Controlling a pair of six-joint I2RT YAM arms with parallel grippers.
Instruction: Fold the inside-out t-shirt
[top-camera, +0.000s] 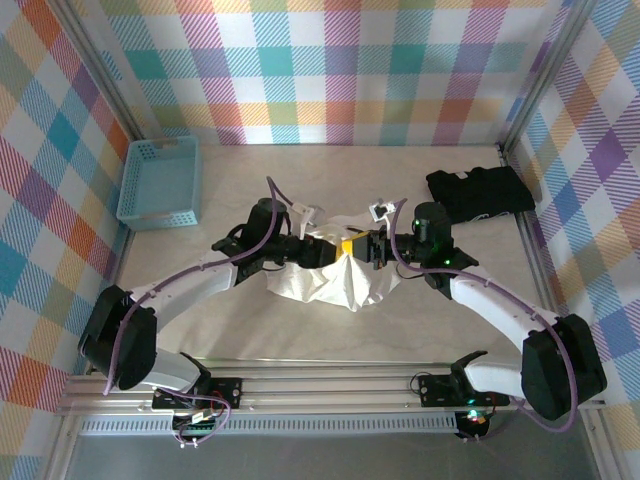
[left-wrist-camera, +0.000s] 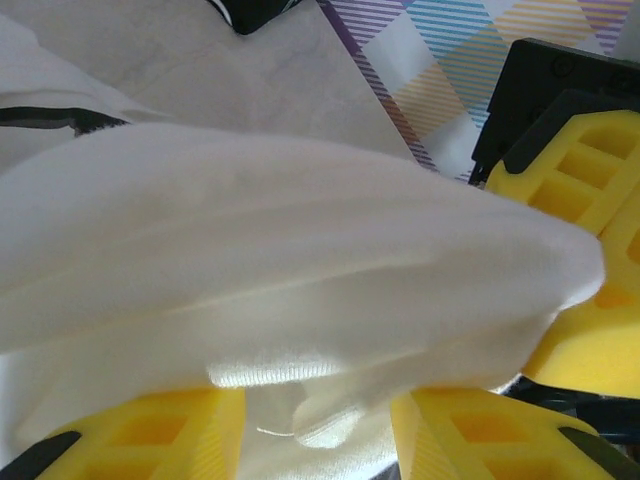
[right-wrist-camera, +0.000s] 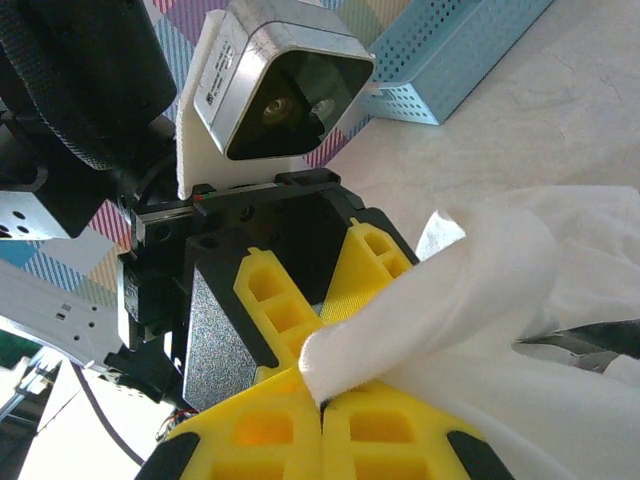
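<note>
White, soft and limp, looks best pinched at a hem, right gripper (right-wrist-camera: 322, 398) clamped on the inside-out t-shirt (top-camera: 335, 287), left gripper (left-wrist-camera: 318, 405) half-apart round a fold, hold unclear.

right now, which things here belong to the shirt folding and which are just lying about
In the job:
- white t-shirt
- right gripper, shut on the shirt's cloth
- left gripper, cloth between its fingers

Lying about:
- blue basket, far left
- black folded garment, far right
</note>
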